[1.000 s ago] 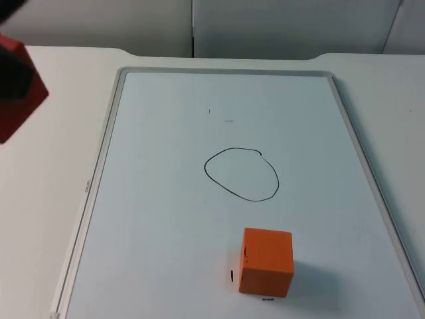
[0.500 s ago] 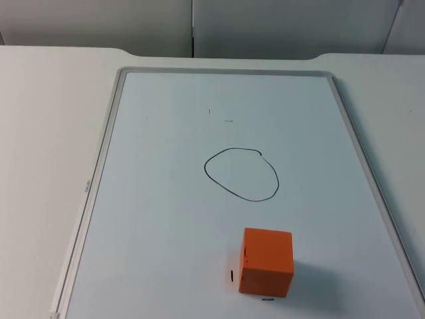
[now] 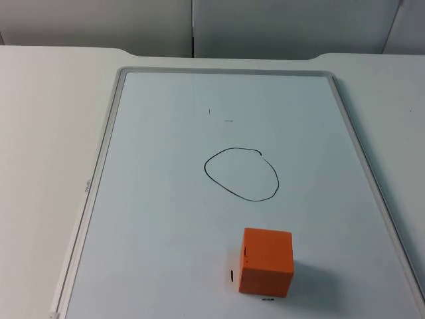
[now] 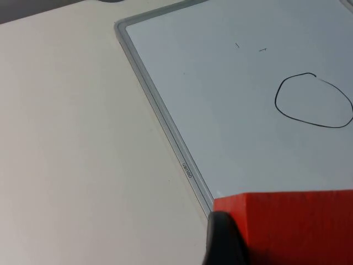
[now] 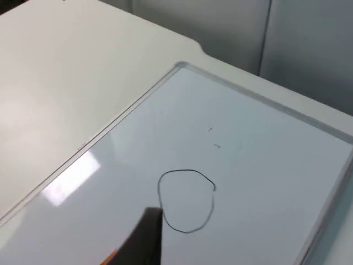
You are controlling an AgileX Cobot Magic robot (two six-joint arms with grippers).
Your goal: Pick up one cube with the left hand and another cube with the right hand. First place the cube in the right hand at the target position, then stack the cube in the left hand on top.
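Left gripper (image 4: 251,243) clamped on red cube (image 4: 292,226), held above whiteboard (image 3: 166,219) edge; cube cut off by frame. Right gripper (image 5: 140,237) high up, away from drawn circle (image 3: 241,174); opening impossible to judge. Orange cube (image 3: 266,261) resting on whiteboard just outside circle.

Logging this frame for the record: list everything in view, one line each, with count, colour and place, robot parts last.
cube on the board: one, orange, on the whiteboard's near part, just outside the drawn circle.
held cube: one, red-orange, at the left gripper, above the table beside the whiteboard's left frame.
drawn circle: one, black outline, about mid-whiteboard, nothing inside it.
whiteboard: one, white with grey frame, flat on the table.
table: one, white, ends at the partition wall.
partition wall: grey, behind the table.
left gripper: black fingertip against the held cube.
right gripper: black fingertip high up, away from the circle.
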